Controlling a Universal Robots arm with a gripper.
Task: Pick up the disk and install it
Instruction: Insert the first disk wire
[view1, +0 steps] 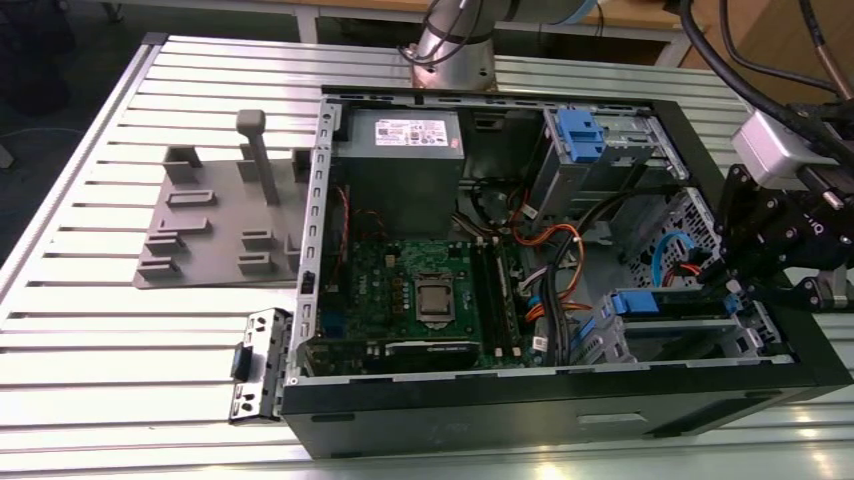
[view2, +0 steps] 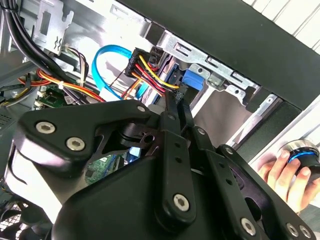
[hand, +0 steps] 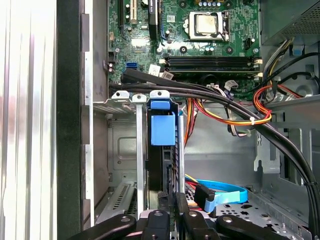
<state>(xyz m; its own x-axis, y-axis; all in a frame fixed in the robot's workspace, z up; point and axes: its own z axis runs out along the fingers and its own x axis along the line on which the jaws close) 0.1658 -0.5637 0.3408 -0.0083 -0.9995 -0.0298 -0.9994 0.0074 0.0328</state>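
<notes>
Slatted metal table (view1: 120, 330) bearing an open computer case (view1: 534, 410), with the gripper (hand: 172, 200) down at the drive cage, narrow fingers pinching the black cable plug at the disk's (hand: 162, 130) near edge, the disk's long axis running straight away into its slot.

Open black PC case (view1: 561, 405) lies on slatted alu table (view1: 80, 330); inside: green mobo (view1: 400, 300) w/ bare CPU in socket (view1: 438, 298), grey PSU (view1: 398, 160) w/ white sticker, orange/red/yellow cable bundle (hand: 225, 117), blue SATA cable (hand: 225, 192). Grey plastic fixture (view1: 220, 215) sits on table toward exterior view's left, apart from case; small black bracket (view1: 260, 365) just beside case corner.
</notes>
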